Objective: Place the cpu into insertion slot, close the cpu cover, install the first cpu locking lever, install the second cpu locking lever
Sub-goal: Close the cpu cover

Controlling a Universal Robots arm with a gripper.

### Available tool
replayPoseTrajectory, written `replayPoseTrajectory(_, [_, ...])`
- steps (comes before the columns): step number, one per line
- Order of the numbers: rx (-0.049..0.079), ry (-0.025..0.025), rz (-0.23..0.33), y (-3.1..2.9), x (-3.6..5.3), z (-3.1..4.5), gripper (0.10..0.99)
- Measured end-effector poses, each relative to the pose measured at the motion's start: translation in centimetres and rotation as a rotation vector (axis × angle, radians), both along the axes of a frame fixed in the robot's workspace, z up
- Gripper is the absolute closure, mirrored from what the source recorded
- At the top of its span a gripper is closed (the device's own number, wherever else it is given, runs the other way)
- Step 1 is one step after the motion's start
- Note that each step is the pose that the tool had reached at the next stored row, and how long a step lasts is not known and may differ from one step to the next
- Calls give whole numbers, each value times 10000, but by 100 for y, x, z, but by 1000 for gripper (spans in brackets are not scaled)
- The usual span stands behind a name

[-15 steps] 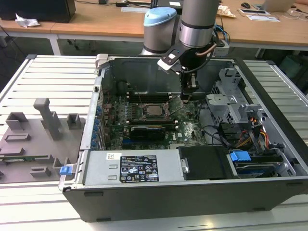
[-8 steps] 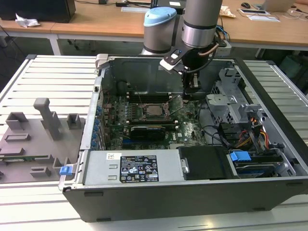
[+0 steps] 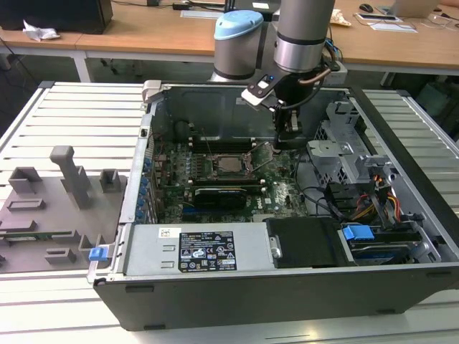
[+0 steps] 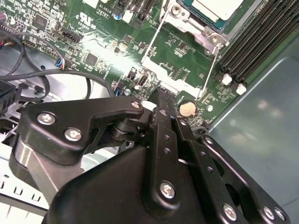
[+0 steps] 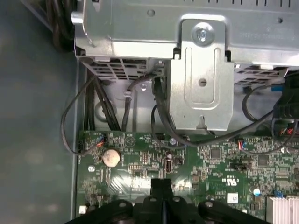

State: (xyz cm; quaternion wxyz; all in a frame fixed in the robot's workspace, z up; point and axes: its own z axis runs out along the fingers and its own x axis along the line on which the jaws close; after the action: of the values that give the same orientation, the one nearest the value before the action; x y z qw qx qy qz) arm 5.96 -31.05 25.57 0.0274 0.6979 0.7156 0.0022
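The hand (image 4: 161, 93) is black, jointed and screw-studded. In both wrist views its fingers meet with no gap, and nothing shows between them, so it looks closed and empty. It hangs low over the glossy green circuit board (image 5: 210, 163), with a round silvery coin battery (image 4: 187, 108) just beside the fingertips.

From there a thin side arm of the open cpu cover runs in a straight line, its long axis leading from near the battery up to a corner of the insertion slot (image 4: 211, 31). A second side arm (image 4: 151, 39) runs nearly parallel from another corner. Both reach well out from the socket across the board, so I judge the cover not closed.

The cpu (image 3: 231, 163) sits in the slot, to the exterior view's left of the hand (image 3: 289, 135) and a little nearer that camera. Its top is flat, matte and silvery-beige with a greenish rim. A silvery frame, which I take for the cpu cover (image 4: 223, 27), stands open, swung out from the socket toward the hand.

Long black ribbed memory slots (image 4: 261, 32) run beyond the socket. Farther off are a folded sheet-metal drive cage (image 5: 201, 84), the grey computer case (image 3: 287, 301) and the slatted desk (image 3: 72, 107).
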Motion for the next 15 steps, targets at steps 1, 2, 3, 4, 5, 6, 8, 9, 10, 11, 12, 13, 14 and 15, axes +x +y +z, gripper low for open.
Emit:
replayPoseTrajectory(1, [-11, 0, 0, 1, 2, -4, 980])
replayPoseTrajectory(2, [-24, 0, 0, 2, 6, -11, 980])
replayPoseTrajectory(3, [-33, 1, 1, 3, 9, -16, 980])
replayPoseTrajectory(4, [-53, 4, -1, 5, 13, -31, 980])
replayPoseTrajectory(5, [-59, 6, 0, 5, 15, -39, 980])
replayPoseTrajectory(6, [-62, 6, -1, 6, 16, -47, 980])
replayPoseTrajectory(8, [-68, 85, 2, 7, 19, -66, 980])
replayPoseTrajectory(9, [-68, 174, 2, 7, 20, -66, 980])
replayPoseTrajectory(10, [-68, 226, 1, 7, 19, -66, 980])
replayPoseTrajectory(11, [-67, 304, 1, 8, 19, -66, 980])
replayPoseTrajectory(12, [-67, 307, -1, 8, 19, -67, 980])
replayPoseTrajectory(13, [-64, 309, 1, 9, 8, -68, 980])
replayPoseTrajectory(14, [-64, 308, 3, 9, -6, -68, 980])
replayPoseTrajectory(15, [-65, 307, 2, 8, -24, -67, 980])
